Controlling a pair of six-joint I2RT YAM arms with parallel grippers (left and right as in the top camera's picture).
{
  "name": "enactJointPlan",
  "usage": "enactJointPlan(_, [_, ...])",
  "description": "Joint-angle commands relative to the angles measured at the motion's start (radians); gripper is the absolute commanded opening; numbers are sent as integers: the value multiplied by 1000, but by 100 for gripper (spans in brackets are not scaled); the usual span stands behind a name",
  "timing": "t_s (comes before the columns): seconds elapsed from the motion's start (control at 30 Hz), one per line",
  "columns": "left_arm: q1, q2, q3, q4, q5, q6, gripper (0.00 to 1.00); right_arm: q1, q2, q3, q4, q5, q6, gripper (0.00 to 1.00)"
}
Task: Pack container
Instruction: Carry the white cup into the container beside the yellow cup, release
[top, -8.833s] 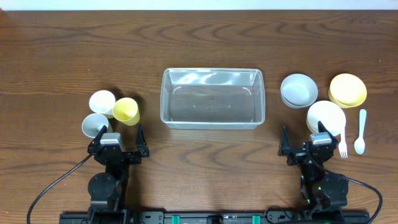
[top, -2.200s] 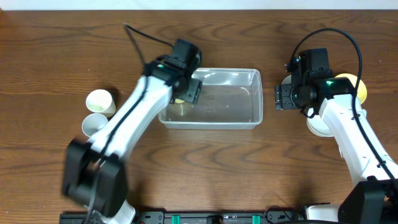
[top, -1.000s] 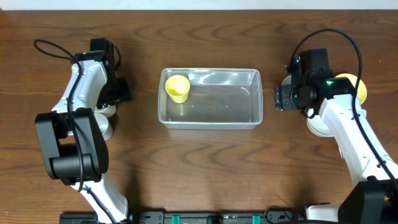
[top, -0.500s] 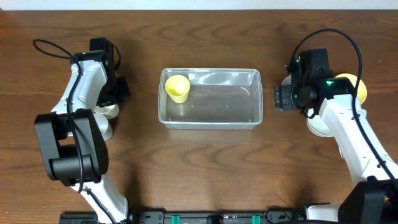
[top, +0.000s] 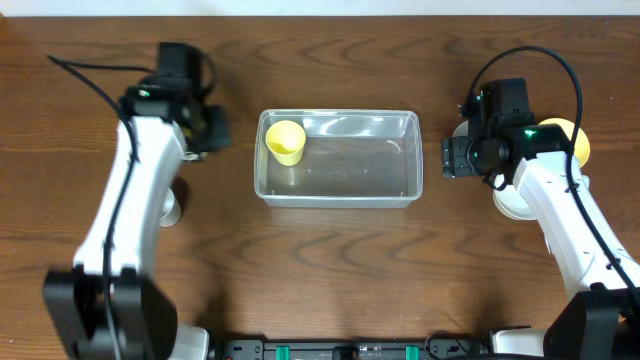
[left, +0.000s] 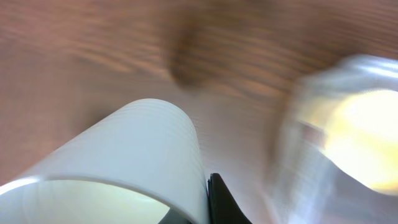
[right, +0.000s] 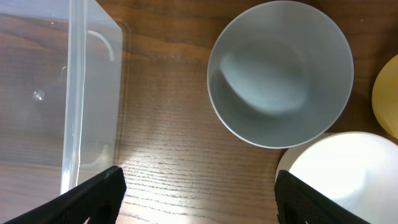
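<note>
The container (top: 340, 185), a clear plastic tub, sits mid-table with a yellow cup (top: 285, 142) lying in its left end. My left gripper (top: 211, 130) hangs just left of the tub, shut on the rim wall of a white cup (left: 130, 149). In the blurred left wrist view a black fingertip (left: 219, 200) presses the cup's outside, and the container (left: 292, 143) and yellow cup (left: 367, 127) show to the right. My right gripper (top: 452, 158) stands open over bare wood between the container's right wall (right: 73, 93) and a grey bowl (right: 280, 74); nothing lies between its fingers (right: 93, 199).
Another pale cup (top: 171, 207) stands partly under my left arm. A yellow bowl (top: 572, 142) and a white bowl (top: 512, 203) sit to the right, the white bowl (right: 348, 180) close to my right finger. The yellow bowl (right: 389, 93) shows at the right wrist view's edge.
My left gripper has shut on the white cup and carried it up and to the right, towards the container. The right arm has moved forward and a little down.
</note>
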Motion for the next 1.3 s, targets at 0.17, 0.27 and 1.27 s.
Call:
enactJointPlan(0.17, [-267, -77, 16, -73, 45, 20, 6, -7, 3, 18, -1, -4, 6, 79])
enactJointPlan(0.27, [-320, -55, 13, -102, 45, 20, 6, -7, 3, 18, 0, -4, 6, 79])
enactJointPlan(1.27, [-398, 275, -31, -27, 74, 32, 7, -7, 3, 18, -18, -4, 6, 79])
